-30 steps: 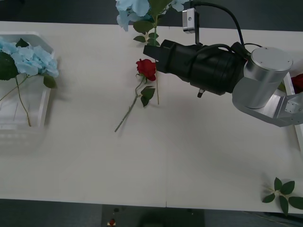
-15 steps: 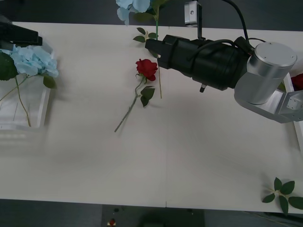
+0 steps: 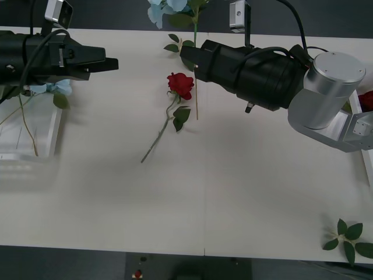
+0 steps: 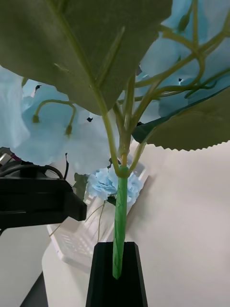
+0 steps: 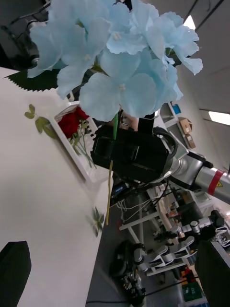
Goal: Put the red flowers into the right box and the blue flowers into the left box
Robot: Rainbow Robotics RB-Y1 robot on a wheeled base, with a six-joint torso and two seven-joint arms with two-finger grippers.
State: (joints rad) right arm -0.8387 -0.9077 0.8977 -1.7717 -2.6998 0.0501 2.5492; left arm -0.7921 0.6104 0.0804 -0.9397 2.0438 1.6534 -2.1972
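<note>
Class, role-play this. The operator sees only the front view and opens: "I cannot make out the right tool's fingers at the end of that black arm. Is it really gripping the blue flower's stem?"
Observer: Yes. In the right wrist view the right tool is shut on the blue flower, with the green stem's end between its fingers.
Operator: Is the left tool ready to take it?
Observer: The left wrist view shows the left tool open, a black finger at each corner, facing the bloom.
Operator: I see only an edge of the right box. What's inside?
Observer: Red roses lie in the right box, seen from the left wrist.
</note>
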